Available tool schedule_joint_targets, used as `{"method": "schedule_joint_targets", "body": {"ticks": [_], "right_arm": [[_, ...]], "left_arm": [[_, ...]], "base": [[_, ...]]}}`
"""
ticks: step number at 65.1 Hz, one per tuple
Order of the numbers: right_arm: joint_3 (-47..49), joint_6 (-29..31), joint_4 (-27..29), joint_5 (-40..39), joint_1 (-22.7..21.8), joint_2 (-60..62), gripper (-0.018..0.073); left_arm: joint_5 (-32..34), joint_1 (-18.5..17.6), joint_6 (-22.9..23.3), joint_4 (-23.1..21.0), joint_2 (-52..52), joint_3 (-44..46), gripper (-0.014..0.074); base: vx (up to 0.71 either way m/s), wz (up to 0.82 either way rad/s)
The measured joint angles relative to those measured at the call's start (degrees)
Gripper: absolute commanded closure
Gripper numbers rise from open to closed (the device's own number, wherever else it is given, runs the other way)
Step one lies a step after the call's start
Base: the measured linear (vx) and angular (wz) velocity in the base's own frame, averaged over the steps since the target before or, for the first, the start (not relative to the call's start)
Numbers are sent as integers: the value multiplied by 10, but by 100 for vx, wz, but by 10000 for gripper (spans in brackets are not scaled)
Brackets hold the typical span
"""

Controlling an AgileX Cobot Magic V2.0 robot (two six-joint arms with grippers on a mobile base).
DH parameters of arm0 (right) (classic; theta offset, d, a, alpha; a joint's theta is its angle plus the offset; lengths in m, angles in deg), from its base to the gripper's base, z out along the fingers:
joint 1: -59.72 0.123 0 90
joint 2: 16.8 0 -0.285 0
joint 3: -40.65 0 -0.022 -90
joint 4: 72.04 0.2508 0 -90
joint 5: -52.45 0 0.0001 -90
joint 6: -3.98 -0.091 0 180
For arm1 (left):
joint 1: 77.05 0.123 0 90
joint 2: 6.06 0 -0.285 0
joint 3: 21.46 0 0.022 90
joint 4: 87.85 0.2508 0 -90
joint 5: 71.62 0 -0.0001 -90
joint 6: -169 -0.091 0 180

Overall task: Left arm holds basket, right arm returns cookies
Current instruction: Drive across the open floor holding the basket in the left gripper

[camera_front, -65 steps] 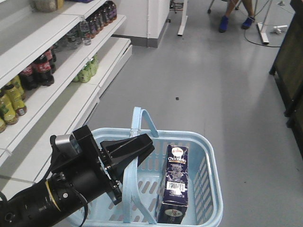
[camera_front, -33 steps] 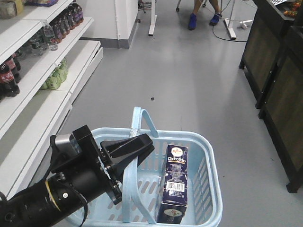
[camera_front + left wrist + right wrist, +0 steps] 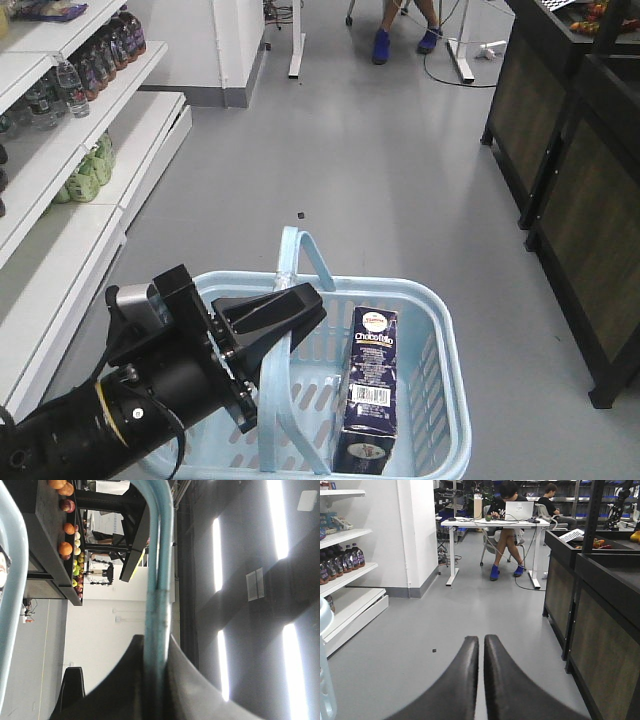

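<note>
The light blue basket [image 3: 452, 400] hangs low in the front view, over the grey floor. My left gripper [image 3: 306, 298] is shut on one of its hoop handles [image 3: 290, 262]. In the left wrist view that handle [image 3: 159, 575] runs up from between the black jaws of the left gripper [image 3: 156, 643]. The cookies [image 3: 368, 385], a dark navy "Chocofello" box, stand upright inside the basket on its right side. My right gripper [image 3: 481, 639] is shut with nothing in it, pointing out over the floor. A sliver of the basket [image 3: 325, 680] shows at the left edge of the right wrist view.
White shelves with drink bottles [image 3: 90, 60] and green bottles [image 3: 85, 170] line the left. Dark wooden stands [image 3: 580, 180] line the right, with fruit on top [image 3: 65, 530]. Ahead are a white pillar [image 3: 235, 40] and a desk with a seated person [image 3: 507, 525].
The whole view has swung to the right: the shelves slid off to the left and the dark stands came in at the right. Left arm, basket and box keep their places in the frame.
</note>
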Motion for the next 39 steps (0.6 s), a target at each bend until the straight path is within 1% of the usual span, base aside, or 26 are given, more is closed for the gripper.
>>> {"method": "schedule_joint_targets", "body": {"ticks": [18,39], "right_arm": [[0,0,0,0,0,0,565],[0,0,0,0,0,0,565]], "left_arm": [[0,0,0,0,0,0,599],[0,0,0,0,0,0,599]], "base": [[17,1],[25,1]]}}
